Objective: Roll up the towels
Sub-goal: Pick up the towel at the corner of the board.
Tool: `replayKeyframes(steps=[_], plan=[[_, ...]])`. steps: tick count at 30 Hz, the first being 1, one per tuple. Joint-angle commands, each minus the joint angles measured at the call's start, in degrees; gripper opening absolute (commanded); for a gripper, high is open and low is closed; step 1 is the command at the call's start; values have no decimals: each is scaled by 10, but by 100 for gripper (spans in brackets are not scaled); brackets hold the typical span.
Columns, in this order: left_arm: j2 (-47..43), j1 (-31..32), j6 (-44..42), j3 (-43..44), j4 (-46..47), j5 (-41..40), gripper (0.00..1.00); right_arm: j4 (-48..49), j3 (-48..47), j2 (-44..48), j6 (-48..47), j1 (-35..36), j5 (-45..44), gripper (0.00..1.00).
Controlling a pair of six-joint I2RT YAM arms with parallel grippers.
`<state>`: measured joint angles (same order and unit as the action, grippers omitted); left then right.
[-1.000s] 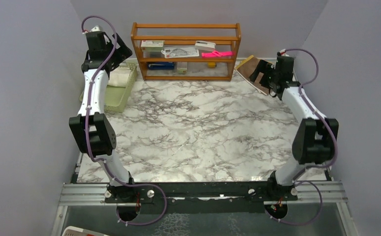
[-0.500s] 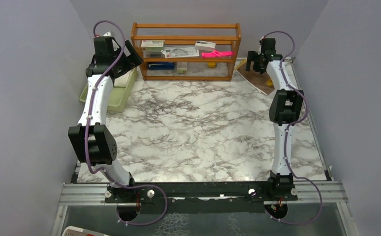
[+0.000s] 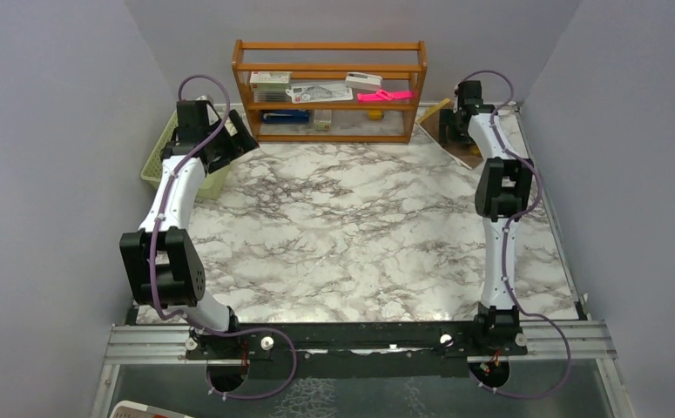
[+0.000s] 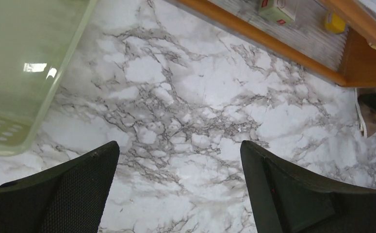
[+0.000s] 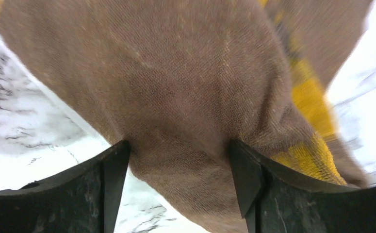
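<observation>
Brown cloth with yellow patches fills our right gripper [image 5: 176,167]; this brown towel [image 5: 176,87] bunches between the two fingers, which press on its sides at the far right corner of the marble table [image 3: 351,235], right of the wooden shelf [image 3: 329,91]. Our left gripper [image 4: 178,189] hangs with its fingers spread wide and holding nothing, beside the green basket [image 4: 25,73] left of that shelf.

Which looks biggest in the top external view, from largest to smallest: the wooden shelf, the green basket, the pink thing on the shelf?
1. Wooden shelf, clearly the largest.
2. Green basket; the left arm covers part of it, so its full size is unsure.
3. Pink thing on the shelf, the smallest.
</observation>
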<state>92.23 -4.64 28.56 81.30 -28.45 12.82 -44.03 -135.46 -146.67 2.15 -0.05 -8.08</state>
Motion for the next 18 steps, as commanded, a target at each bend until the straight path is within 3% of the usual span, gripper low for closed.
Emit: replayKeyframes(steps=[1, 2, 3, 8, 11, 14, 18], plan=[[-82, -1, -14, -55, 59, 37, 98, -8, 110, 34, 49, 1, 51, 50], [-87, -1, -22, -59, 54, 46, 98, 12, 157, 62, 69, -2, 80, 14], [-91, -1, -27, -62, 51, 59, 98, 36, 205, 100, 96, -7, 106, 2], [-113, -1, -28, -88, 60, 137, 98, 326, 603, 436, 242, -26, 193, 1], [-139, -1, -7, -133, 96, 168, 98, 378, 748, 612, 265, -19, 236, 1], [-156, 0, -3, -161, 109, 175, 98, 359, 797, 719, 266, 20, 280, 1], [-167, -1, -15, -173, 101, 146, 98, 354, 797, 763, 262, 176, 309, 1]])
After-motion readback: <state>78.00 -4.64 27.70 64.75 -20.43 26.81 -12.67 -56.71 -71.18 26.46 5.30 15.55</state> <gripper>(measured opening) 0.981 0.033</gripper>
